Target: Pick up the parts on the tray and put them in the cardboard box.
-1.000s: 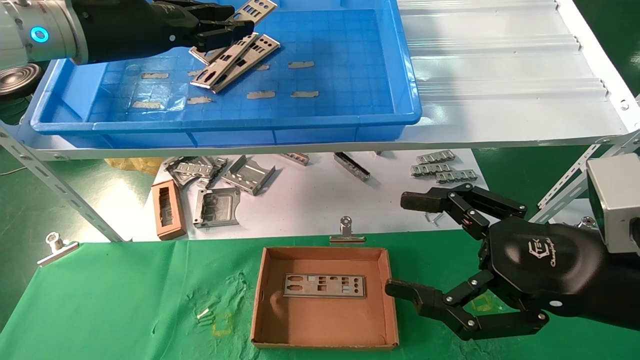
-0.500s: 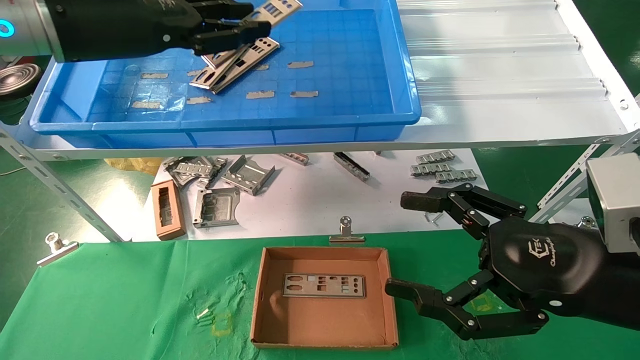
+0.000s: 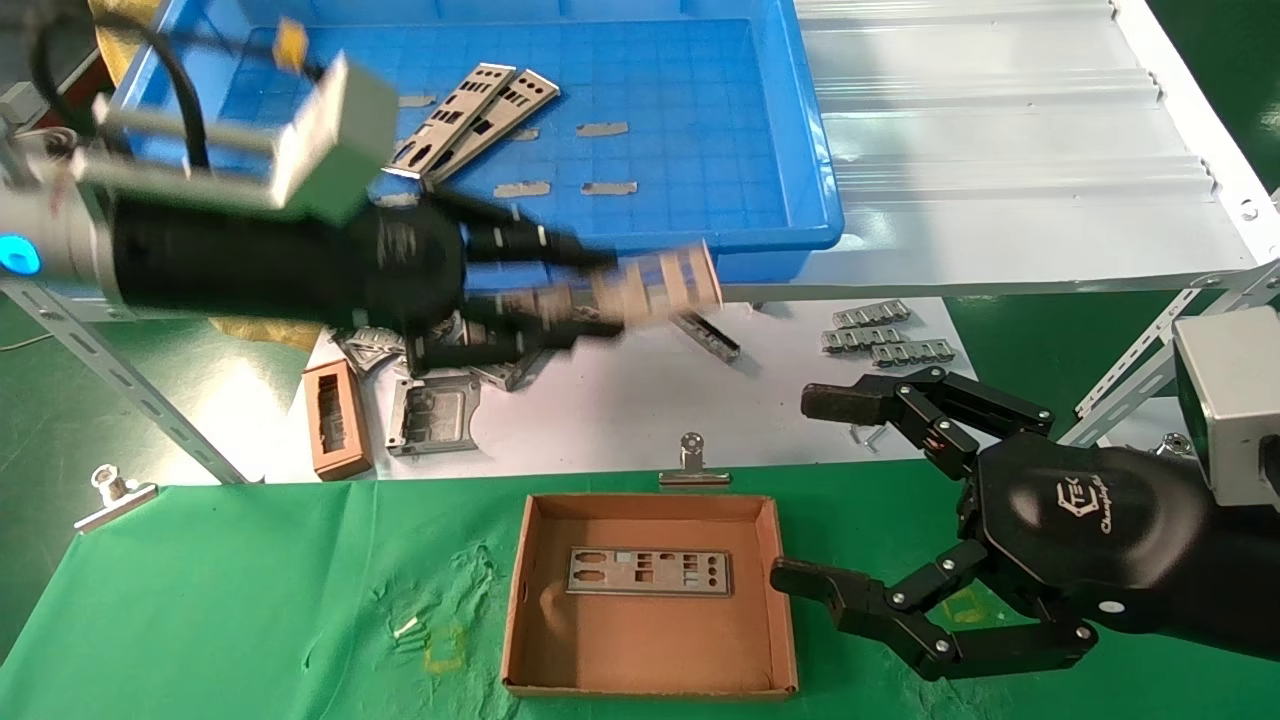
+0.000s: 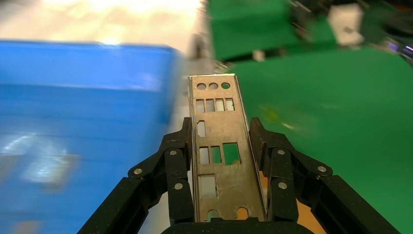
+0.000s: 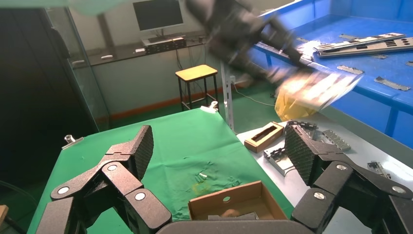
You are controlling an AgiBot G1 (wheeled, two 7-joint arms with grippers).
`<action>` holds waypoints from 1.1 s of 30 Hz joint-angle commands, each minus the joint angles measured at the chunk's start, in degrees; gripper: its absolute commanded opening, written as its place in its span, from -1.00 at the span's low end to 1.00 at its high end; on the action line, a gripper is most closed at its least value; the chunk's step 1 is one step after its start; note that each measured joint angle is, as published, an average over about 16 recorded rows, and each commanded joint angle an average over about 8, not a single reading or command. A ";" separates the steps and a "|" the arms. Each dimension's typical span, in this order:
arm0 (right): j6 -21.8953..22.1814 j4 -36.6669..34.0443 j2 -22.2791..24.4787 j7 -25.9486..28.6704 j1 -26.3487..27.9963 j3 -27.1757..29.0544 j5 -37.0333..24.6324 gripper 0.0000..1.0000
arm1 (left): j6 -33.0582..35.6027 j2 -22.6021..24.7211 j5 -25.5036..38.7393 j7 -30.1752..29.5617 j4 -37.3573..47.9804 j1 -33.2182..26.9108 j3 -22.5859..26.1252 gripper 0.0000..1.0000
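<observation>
The left gripper is clamping a plate lengthwise between its fingers, beyond the tray rim, smeared in the head view, while the right gripper is hanging spread beside the cardboard box.

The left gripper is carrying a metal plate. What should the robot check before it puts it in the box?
1. Plate held between the left gripper fingers: ok.
2. Cardboard box has bare floor in front of the plate already inside: ok.
3. Carried plate over the box: not ok, it is above the white shelf.
4. Right gripper outside the box: ok, open beside it.
5. Plates left in the tray: two.
</observation>
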 commanded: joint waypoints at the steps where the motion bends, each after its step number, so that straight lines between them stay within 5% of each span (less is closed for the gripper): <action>1: 0.00 0.00 0.00 0.00 0.00 0.00 0.00 1.00 | 0.14 -1.55 -2.64 -0.95 -7.08 3.50 2.32 -1.00; 7: 0.00 0.00 0.00 0.00 0.00 0.00 0.00 1.00 | -2.09 -3.01 -5.72 1.17 -13.54 11.30 10.21 -1.00; 21: 0.00 0.00 0.00 0.00 0.00 0.00 0.00 1.00 | -13.36 7.44 -0.17 14.75 0.27 17.81 13.89 -0.99; 22: 0.00 0.00 0.00 0.00 0.00 0.00 0.00 1.00 | -13.68 8.00 0.12 15.57 1.06 17.86 14.04 -0.90; 29: 0.00 0.00 0.00 0.00 0.00 0.00 0.00 1.00 | -16.56 10.49 1.46 22.18 5.33 17.64 14.32 0.85; 30: 0.00 0.00 0.00 0.00 0.00 0.00 0.00 1.00 | -16.99 10.72 1.59 23.17 5.78 17.63 14.31 1.00; 33: 0.00 0.00 0.00 0.00 0.00 0.00 0.00 1.00 | -17.87 11.35 1.81 25.46 7.16 17.63 14.27 1.00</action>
